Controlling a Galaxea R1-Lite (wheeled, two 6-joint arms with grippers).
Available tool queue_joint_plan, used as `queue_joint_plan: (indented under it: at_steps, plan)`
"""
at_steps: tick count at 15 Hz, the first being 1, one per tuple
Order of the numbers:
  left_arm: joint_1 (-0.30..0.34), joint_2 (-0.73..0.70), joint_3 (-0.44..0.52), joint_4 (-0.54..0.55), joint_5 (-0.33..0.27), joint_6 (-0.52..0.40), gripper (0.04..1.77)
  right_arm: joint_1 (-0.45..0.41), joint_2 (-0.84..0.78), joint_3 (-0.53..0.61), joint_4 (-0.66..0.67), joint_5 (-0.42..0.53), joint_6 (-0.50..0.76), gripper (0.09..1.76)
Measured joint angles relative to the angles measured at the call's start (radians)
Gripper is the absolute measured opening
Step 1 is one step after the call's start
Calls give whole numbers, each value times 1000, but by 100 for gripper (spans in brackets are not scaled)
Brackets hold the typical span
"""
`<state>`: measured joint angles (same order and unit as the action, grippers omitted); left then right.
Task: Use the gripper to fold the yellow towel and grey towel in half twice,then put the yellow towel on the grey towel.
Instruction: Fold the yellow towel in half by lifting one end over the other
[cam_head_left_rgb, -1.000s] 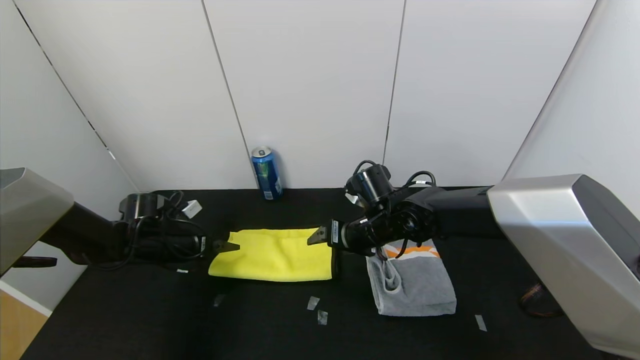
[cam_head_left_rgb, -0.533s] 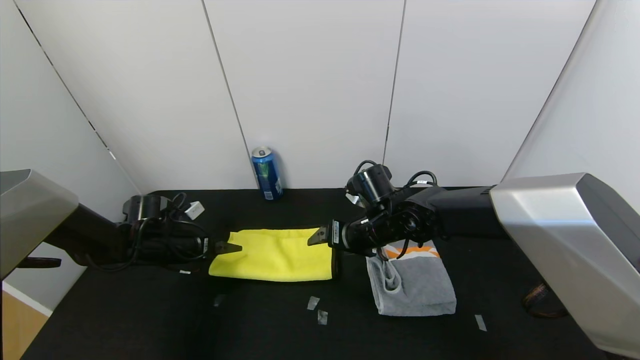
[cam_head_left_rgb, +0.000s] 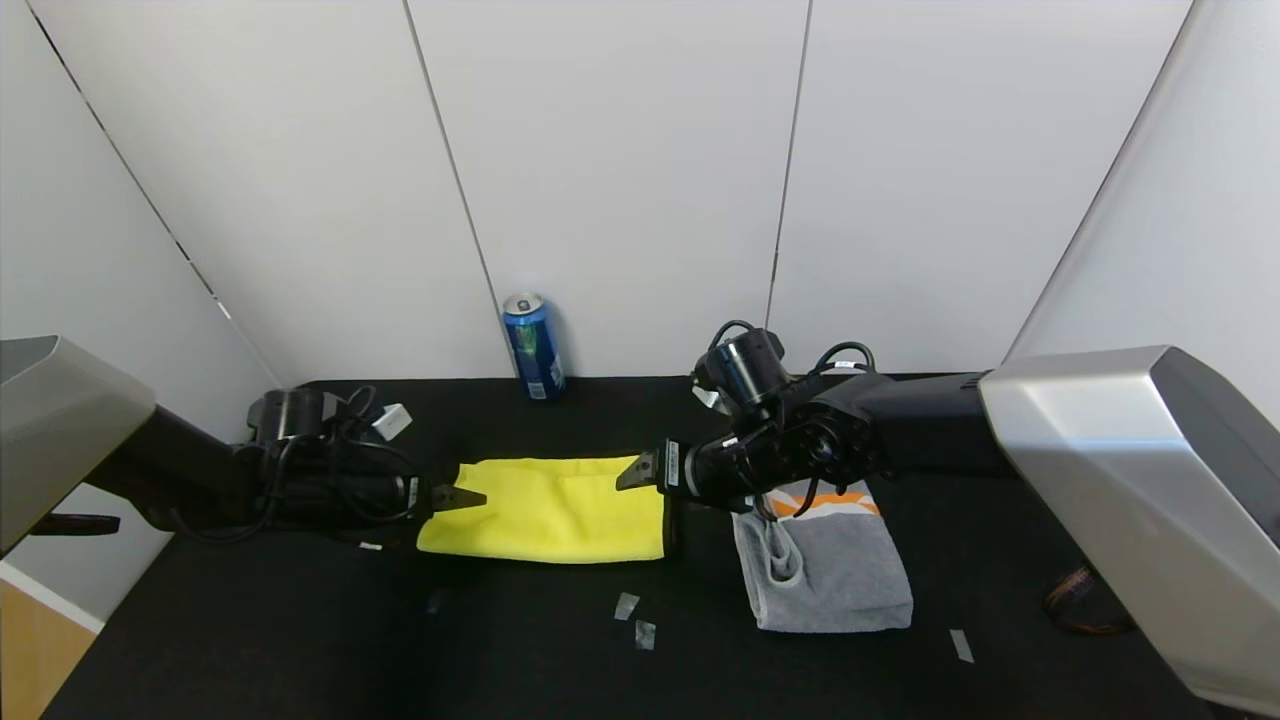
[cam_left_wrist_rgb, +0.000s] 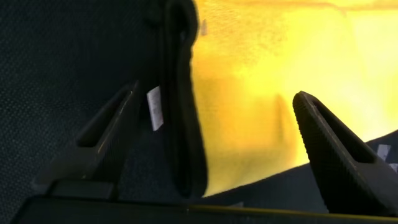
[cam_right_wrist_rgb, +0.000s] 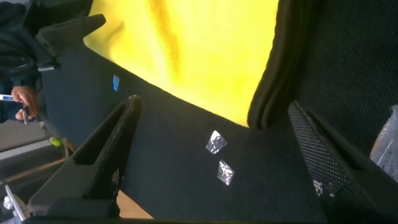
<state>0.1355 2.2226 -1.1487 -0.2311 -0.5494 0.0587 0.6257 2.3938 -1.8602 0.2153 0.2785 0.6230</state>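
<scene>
Yellow cloth marks the middle of the black surface (cam_head_left_rgb: 300, 620) in my head view: the yellow towel (cam_head_left_rgb: 545, 510) lies flat as a folded strip. My left pincer (cam_head_left_rgb: 462, 497) hangs at the towel's left end and my right pincer (cam_head_left_rgb: 632, 472) at its far right corner, both spread and gripping nothing. Just right of the yellow towel sits the grey towel (cam_head_left_rgb: 825, 565), folded, orange marks at its far end. A blue can (cam_head_left_rgb: 533, 346) stands beyond the yellow towel, by the wall.

From my left wrist, the fingers (cam_left_wrist_rgb: 336, 155) straddle the towel's black-trimmed edge (cam_left_wrist_rgb: 183, 106), untouched.

From my right wrist, the fingers (cam_right_wrist_rgb: 102, 149) are parted above the towel's edge; tape scraps (cam_right_wrist_rgb: 219, 157) lie nearby.
</scene>
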Motion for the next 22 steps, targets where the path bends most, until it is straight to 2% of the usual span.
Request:
queue_joint_plan:
  at_steps: [19,20,22]
  plan:
    - [-16,-5,25,-10,-1,3,172,-2,3,0,1,0,0,170]
    - [-17,-4,26,-10,-1,5,163,-2,3,0,1,0,0,170]
    - [-17,-1,27,-10,-1,5,128,-2,4,0,2,0,0,170]
